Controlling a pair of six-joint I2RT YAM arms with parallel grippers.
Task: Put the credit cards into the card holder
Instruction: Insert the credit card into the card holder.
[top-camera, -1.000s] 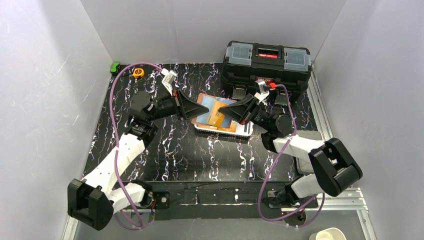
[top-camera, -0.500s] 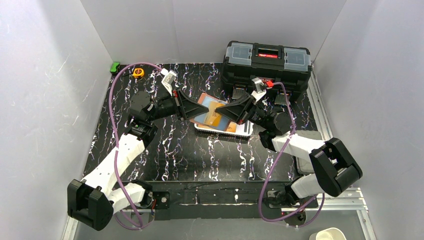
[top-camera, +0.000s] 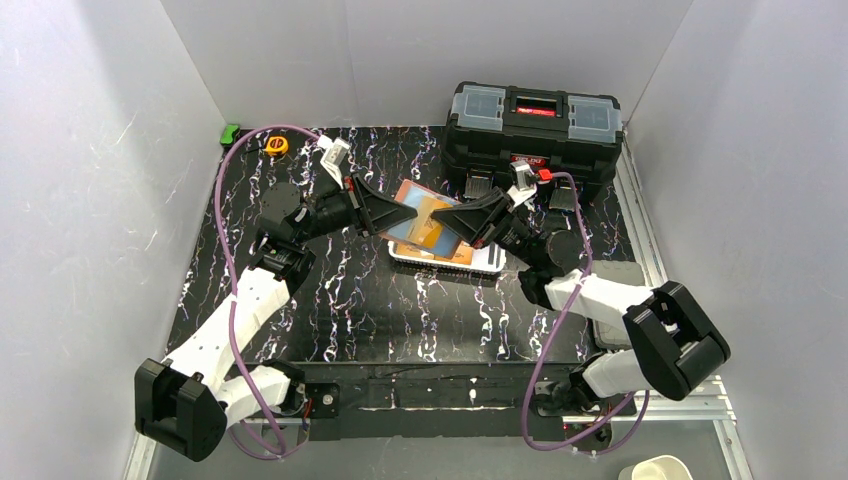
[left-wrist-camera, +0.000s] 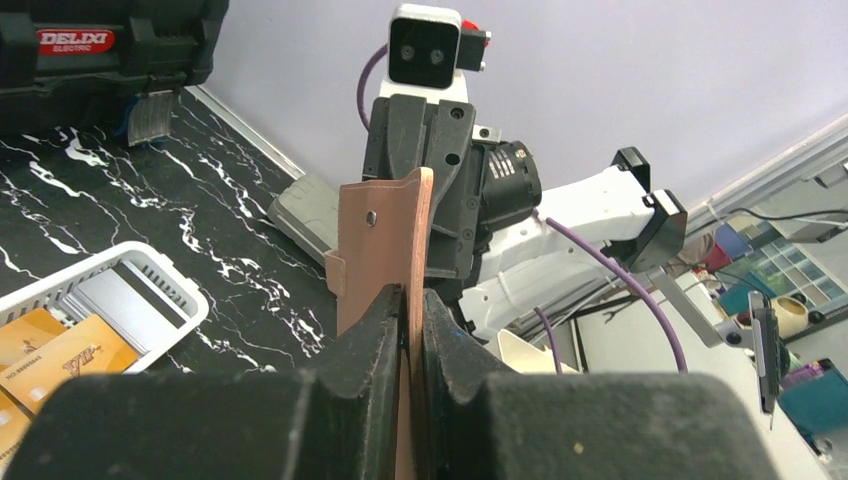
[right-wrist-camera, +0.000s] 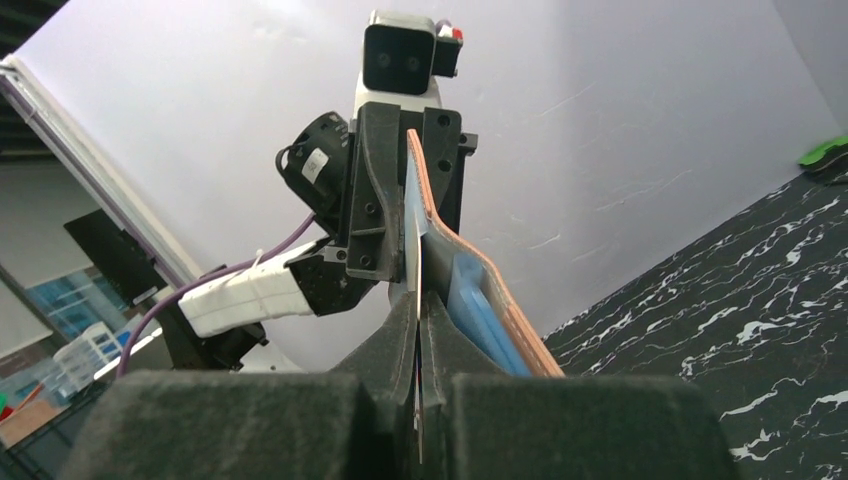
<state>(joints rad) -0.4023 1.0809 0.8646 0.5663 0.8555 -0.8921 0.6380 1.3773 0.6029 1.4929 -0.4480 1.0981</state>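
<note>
The salmon-pink card holder (top-camera: 412, 192) is held up over the mat, open, with a light blue lining. My left gripper (top-camera: 386, 214) is shut on the holder's left edge; in the left wrist view the holder (left-wrist-camera: 385, 240) stands upright between the jaws (left-wrist-camera: 413, 305). My right gripper (top-camera: 456, 222) is shut on a thin card, seen edge-on in the right wrist view (right-wrist-camera: 413, 235), whose top reaches the holder's (right-wrist-camera: 500, 300) open side next to the blue lining (right-wrist-camera: 468, 300). An orange card (top-camera: 432, 236) shows at the right fingertips in the top view.
A white slotted basket (top-camera: 485, 263) with more cards, orange ones (left-wrist-camera: 60, 350) among them, lies under both grippers. A black toolbox (top-camera: 535, 118) stands behind. A yellow tape measure (top-camera: 277, 145) and a green object (top-camera: 230, 133) are at the back left. A grey block (top-camera: 620, 272) lies right.
My right gripper has moved left with its card, up against the open holder. My left gripper has raised and tilted the holder slightly toward it.
</note>
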